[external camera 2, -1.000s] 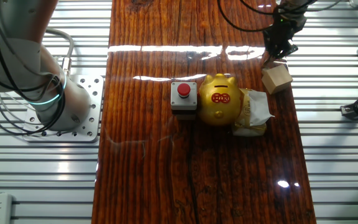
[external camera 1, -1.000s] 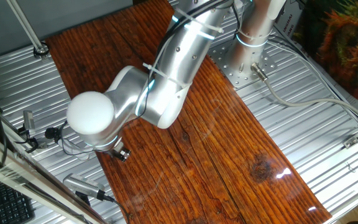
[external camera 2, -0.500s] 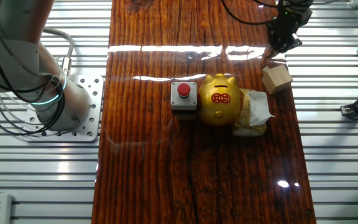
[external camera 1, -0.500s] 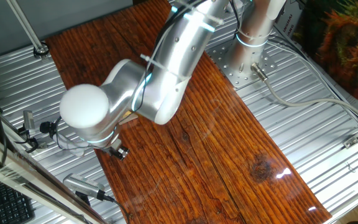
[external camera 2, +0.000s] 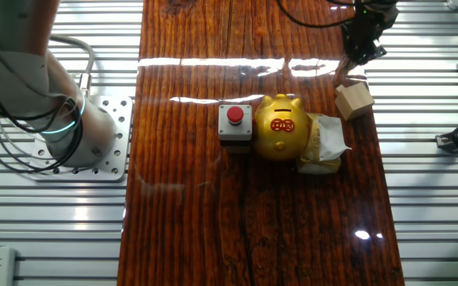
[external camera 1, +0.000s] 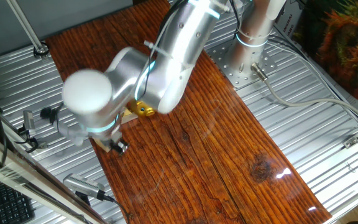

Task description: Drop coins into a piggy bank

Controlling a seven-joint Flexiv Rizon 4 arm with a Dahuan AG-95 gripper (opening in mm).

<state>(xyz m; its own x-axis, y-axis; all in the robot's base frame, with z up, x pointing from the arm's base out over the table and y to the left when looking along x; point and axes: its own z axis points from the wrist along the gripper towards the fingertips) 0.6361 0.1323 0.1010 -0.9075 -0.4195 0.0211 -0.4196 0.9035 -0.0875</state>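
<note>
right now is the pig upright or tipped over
Upright. In the other fixed view the pig sits on its base on the table, ears and red emblem up, between the button box and crumpled paper.

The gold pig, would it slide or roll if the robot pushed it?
The piggy bank looks shiny and smooth, so it would probably slide. Its round body might rock or tip. The button box and crumpled bag beside it would likely block it sideways.

The arm (external camera 1: 166, 68) swings up and toward the table's far end, its white cap (external camera 1: 87, 93) blurring with motion. That uncovers a bit of the pig (external camera 1: 144, 110) below the elbow. The gripper (external camera 2: 362, 49) lifts slightly toward the top edge, away from the block (external camera 2: 354, 101).
</note>
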